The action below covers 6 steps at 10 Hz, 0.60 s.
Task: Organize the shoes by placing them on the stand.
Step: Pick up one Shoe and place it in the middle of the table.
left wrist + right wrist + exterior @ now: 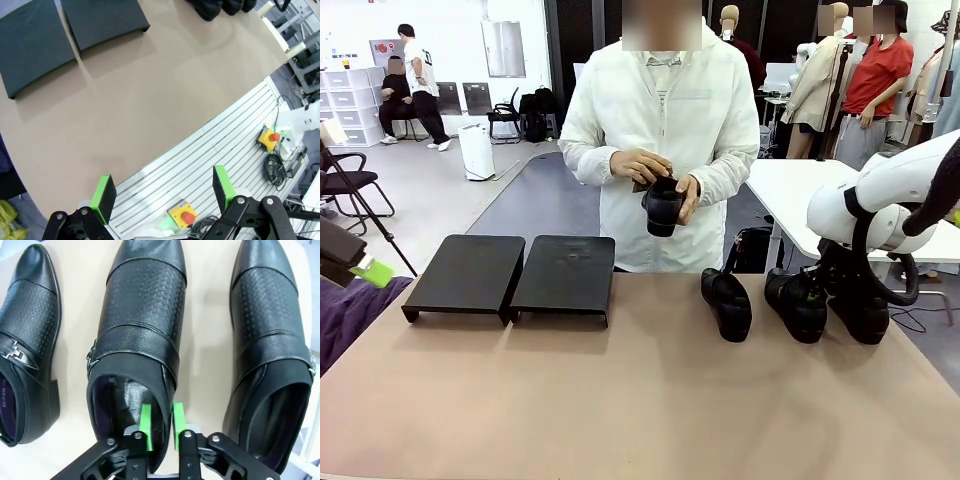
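Spreading across the foreground, the table (640, 400) carries the stand (510, 275) at its far left, with nothing on either panel. Three of the shoes (728, 303) sit in a row at the far right, well apart from the stand. A person at the far side holds the fourth shoe (663, 205) in both hands above the table.

The step in hand looks like the first pick. The right pincer (161, 427) is drawn narrow over the middle shoe (142, 330), with one green pad inside the opening and one outside, nipping the side wall of the collar. The left pincer (165, 192) hangs wide and empty over the near edge of the table.

The next move probably calls for a firm grip, a straight lift clear of the neighbouring shoes, then a carry leftward to a panel.
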Available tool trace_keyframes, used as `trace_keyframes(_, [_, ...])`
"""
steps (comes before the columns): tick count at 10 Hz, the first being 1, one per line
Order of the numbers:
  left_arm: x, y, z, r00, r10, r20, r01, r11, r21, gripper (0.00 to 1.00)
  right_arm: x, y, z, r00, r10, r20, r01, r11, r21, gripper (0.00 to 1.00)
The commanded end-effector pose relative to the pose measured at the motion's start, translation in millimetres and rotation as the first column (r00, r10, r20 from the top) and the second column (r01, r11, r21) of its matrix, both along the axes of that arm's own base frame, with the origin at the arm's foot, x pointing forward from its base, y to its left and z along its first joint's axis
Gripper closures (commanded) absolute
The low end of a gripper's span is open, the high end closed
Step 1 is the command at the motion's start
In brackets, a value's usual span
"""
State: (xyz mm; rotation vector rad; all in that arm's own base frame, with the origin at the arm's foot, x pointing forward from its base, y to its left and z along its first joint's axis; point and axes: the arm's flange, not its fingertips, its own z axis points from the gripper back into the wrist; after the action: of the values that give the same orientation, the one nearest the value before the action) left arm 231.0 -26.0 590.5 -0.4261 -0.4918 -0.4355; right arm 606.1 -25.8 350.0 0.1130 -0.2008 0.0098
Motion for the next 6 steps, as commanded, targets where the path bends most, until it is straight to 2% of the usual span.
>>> trace_keyframes(1, [0,2,1,1.0,-0.017,-0.002,0.017,1.0,-0.014,0.0,2,-3,5,1.0,0.026,0.012,-0.026,1.0,0.001,1.0])
trace_keyframes(4, [0,2,1,1.0,-0.017,-0.002,0.017,1.0,-0.014,0.0,-3,0,17,0.998,0.058,0.025,-0.058,0.998,0.017,1.0])
trace_keyframes(6, [0,2,1,1.0,-0.017,-0.002,0.017,1.0,-0.014,0.0,-24,7,58,0.994,0.089,0.064,-0.091,0.995,0.042,1.0])
